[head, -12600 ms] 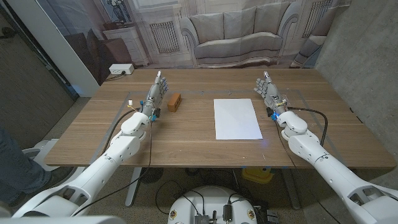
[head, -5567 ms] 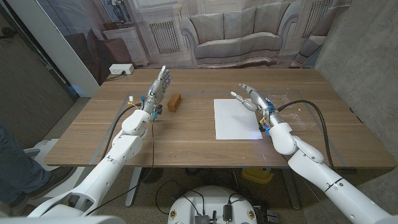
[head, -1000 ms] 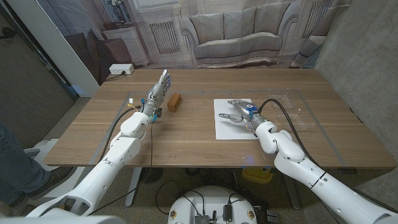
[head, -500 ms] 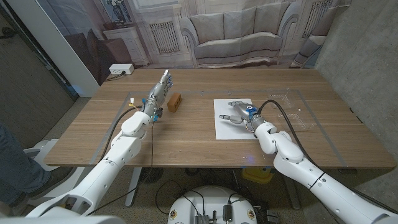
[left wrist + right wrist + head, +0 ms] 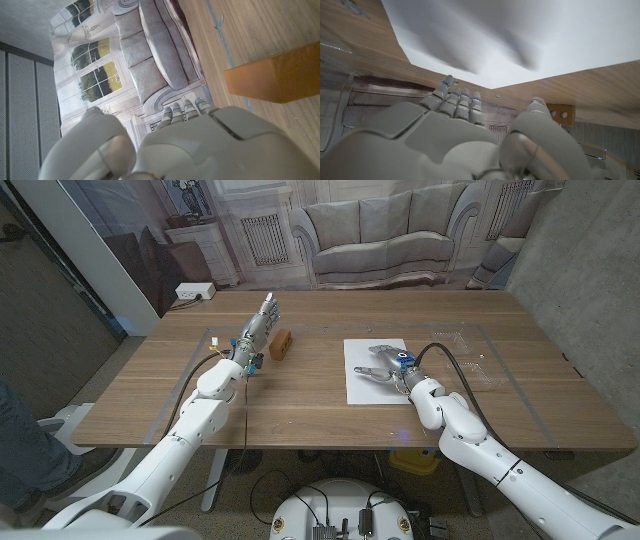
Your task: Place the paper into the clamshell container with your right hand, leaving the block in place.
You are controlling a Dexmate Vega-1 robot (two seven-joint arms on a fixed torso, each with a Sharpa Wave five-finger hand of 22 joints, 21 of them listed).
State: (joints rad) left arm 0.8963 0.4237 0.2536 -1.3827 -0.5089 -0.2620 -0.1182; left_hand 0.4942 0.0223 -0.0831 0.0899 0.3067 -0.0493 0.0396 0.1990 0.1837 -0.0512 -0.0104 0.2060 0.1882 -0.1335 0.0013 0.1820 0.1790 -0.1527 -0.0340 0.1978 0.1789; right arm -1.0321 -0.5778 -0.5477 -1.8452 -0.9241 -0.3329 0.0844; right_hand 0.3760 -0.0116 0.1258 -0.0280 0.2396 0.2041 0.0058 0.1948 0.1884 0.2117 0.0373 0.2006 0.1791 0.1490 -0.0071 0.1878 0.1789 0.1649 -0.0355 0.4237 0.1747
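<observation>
A white sheet of paper (image 5: 378, 385) lies flat on the wooden table (image 5: 300, 405), right of centre. My right hand (image 5: 384, 364) is over the sheet's middle, palm down and fingers spread, holding nothing; the right wrist view shows the right hand (image 5: 455, 142) just above the paper (image 5: 530, 30) with finger shadows on it. A clear clamshell container (image 5: 470, 360) sits just right of the paper, faint against the wood. The small orange-brown block (image 5: 281, 343) stands at the far left. My left hand (image 5: 256, 330) is level right beside it, fingers straight; the block (image 5: 280, 75) lies just right of the left hand (image 5: 200, 145).
A cable runs from each wrist across the table. The table's right edge lies close to a grey wall. A printed backdrop of a sofa hangs behind the far edge. A person's leg shows at the picture's lower left.
Over the earlier frames my right hand swung left from beside the paper to over it. In the last second it settled slightly lower. Left hand and block have stayed put.
</observation>
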